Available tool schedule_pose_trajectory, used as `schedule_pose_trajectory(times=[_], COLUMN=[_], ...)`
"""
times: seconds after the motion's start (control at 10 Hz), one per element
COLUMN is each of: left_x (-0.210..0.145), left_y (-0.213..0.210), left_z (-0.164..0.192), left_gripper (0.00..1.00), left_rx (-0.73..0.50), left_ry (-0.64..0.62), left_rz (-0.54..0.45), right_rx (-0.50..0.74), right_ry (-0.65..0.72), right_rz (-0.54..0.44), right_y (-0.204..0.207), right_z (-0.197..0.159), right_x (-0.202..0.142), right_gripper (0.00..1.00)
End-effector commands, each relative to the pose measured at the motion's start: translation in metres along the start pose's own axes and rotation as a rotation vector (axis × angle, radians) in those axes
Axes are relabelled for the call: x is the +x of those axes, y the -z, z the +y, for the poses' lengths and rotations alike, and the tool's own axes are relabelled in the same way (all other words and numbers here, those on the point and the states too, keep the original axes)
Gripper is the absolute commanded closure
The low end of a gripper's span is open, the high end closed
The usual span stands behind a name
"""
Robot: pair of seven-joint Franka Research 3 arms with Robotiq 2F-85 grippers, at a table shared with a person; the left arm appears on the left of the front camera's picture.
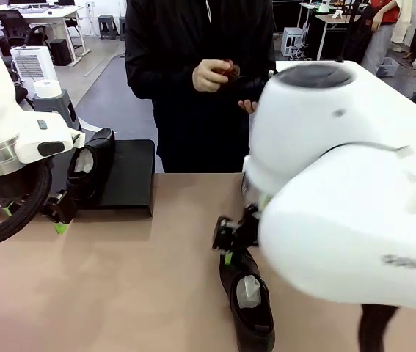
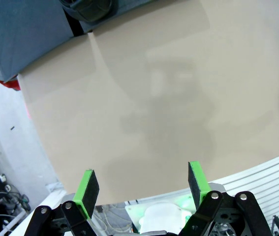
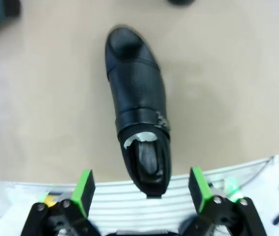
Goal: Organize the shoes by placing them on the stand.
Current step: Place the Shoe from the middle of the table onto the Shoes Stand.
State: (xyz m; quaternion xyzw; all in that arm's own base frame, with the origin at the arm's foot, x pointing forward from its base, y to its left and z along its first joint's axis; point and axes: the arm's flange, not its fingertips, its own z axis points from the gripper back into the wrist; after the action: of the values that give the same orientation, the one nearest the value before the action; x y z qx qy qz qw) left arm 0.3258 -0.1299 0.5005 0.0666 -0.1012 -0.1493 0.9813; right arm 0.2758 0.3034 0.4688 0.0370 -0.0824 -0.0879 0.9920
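One glossy black shoe [image 1: 89, 167] with white paper inside sits on the left part of the low black stand [image 1: 128, 176]. My left gripper [image 1: 35, 220] hangs open just in front of it, over bare table; in the left wrist view its gripper [image 2: 141, 184] holds nothing. A second shoe [image 1: 249, 302] lies on the table near the front, toe pointing away in the right wrist view [image 3: 137, 108]. My right gripper [image 1: 241, 231] hovers open above it, and the shoe's heel end lies between the green fingers [image 3: 83, 189]. The person holds another shoe [image 1: 246, 86] at chest height.
The person stands at the far edge of the tan table [image 1: 119, 279], with a small reddish-brown brush [image 1: 230, 70] in one hand. A grey stool with a white appliance [image 1: 35, 70] stands beyond the stand. My bulky right arm [image 1: 347, 191] hides the table's right side.
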Motion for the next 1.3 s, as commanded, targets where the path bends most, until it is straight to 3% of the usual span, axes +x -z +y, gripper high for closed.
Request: schedule_pose_trajectory(times=[0.0,0.2,0.4,0.5,0.6,0.7,0.8,1.0,1.2], left_x=[0.0,0.0,-0.026,-0.039,-0.039,-0.025,-0.025,-0.049,-0.071], left_y=[0.001,0.0,-0.029,-0.041,-0.046,-0.024,-0.024,-0.044,-0.028], left_z=[0.0,0.0,-0.047,-0.067,-0.064,-0.047,-0.047,-0.094,-0.185], left_gripper=[0.06,0.06,0.06,0.06,0.06,0.06,0.06,0.06,0.06], left_rx=[-0.013,0.0,-0.095,-0.16,-0.124,-0.089,-0.089,-0.064,-0.217], left_ry=[-0.013,0.0,-0.069,-0.124,-0.194,-0.043,-0.043,-0.084,-0.184], left_rz=[-0.01,0.0,0.004,0.087,0.082,0.039,0.039,0.059,-0.021], right_rx=[0.086,0.042,-0.007,-0.044,-0.068,-0.009,-0.009,-0.009,-0.009], right_ry=[0.008,0.034,0.087,0.164,0.269,0.134,0.134,0.134,0.134], right_rz=[-0.017,0.005,0.034,0.052,0.065,0.034,0.034,0.034,0.034], right_y=[-0.015,-0.015,-0.006,0.002,0.008,-0.001,-0.001,-0.001,-0.001], right_z=[-0.063,-0.13,-0.173,-0.192,-0.201,-0.193,-0.193,-0.193,-0.193], right_x=[0.029,0.067,0.094,0.104,0.107,0.095,0.095,0.095,0.095], right_gripper=[0.0,0.0,0.0,0.0,0.0,0.0,0.0,0.0,0.0])
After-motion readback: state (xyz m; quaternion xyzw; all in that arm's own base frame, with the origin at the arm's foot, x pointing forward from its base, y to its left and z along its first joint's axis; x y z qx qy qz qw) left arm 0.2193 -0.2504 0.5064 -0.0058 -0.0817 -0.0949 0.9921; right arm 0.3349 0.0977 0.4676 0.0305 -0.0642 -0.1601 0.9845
